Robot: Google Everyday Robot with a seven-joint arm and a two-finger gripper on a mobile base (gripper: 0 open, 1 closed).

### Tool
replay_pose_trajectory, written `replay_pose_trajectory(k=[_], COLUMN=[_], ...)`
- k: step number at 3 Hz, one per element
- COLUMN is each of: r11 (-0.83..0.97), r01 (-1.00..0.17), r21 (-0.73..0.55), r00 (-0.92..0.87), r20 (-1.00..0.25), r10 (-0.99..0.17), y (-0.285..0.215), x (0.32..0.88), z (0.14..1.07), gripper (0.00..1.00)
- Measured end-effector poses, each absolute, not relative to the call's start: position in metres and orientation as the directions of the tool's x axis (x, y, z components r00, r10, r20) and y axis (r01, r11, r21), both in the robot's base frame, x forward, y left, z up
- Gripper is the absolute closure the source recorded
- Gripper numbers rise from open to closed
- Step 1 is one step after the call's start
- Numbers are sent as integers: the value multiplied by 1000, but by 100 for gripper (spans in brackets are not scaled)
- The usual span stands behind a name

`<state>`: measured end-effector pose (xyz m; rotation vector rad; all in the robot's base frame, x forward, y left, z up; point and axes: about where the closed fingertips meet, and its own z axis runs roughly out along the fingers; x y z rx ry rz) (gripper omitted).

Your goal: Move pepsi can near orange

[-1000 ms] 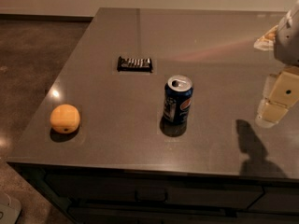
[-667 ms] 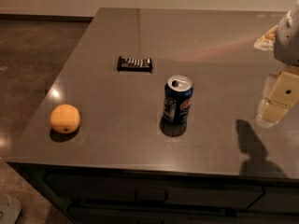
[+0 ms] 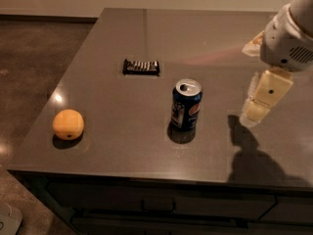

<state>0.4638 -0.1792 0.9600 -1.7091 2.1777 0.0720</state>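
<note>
The gripper (image 3: 259,104) hung above the right side of the table (image 3: 122,146), tilted down and to the left from the white arm housing (image 3: 288,43). It held nothing. It was spread wide open. Set against the views from a second before, it had slid a little leftward, toward the middle of the table, and its shadow (image 3: 249,151) had moved with it. That was the only change.

The pepsi can (image 3: 186,106) stood upright where it had been, near the table's centre. It was to the left of the gripper and clearly apart from it, with bare tabletop between them. The black ridged packet (image 3: 141,66) lay flat further back and to the left (no part of the job). The orange (image 3: 68,124) sat well apart from the can, close to the left edge and towards the front, and it had not moved either.

So the task looked to be at its opening: an approach under way, no contact yet, nothing carried. By my reading, the gripper had to close the remaining gap and come down around the can. Only then could it carry the can leftward across the open surface and set it just beside the fruit. The can being tall and narrow, a sideways nudge on the way in could tip it.
</note>
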Motion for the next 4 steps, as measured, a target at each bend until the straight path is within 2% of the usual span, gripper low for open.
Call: replay_pose_trajectory(k=[2,4], r11=[225,211], r01=[-964,-972], r21=[-140,-108], r00=[-138,-124], r20=[-462,-527], r10=[-876,-840], y=[-118,-93], x=[485,493], z=[932,918], gripper=[0,0])
